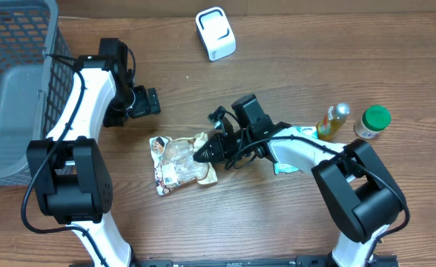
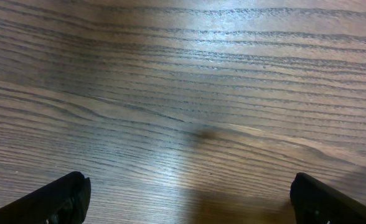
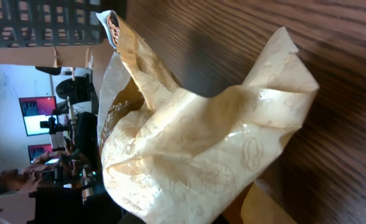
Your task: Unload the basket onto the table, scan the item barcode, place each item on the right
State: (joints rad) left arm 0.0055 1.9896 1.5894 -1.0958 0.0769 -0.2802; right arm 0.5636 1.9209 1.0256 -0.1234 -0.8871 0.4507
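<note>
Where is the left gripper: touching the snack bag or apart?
Apart. The overhead view shows bare table between the left gripper and the snack bag.

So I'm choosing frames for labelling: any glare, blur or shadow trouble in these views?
Overhead: sharp and evenly lit, mild sheen on the snack packet. Left wrist: soft glare and a faint shadow on the table. Right wrist: packet very close, bright highlights on its film, background partly washed out.

Left gripper (image 1: 151, 101) at 10 o'clock, jaws spread wide, pointing 3 o'clock. Right gripper (image 1: 201, 154) near centre, pointing 8 o'clock, pinched tight on snack bag (image 1: 175, 165).
</note>
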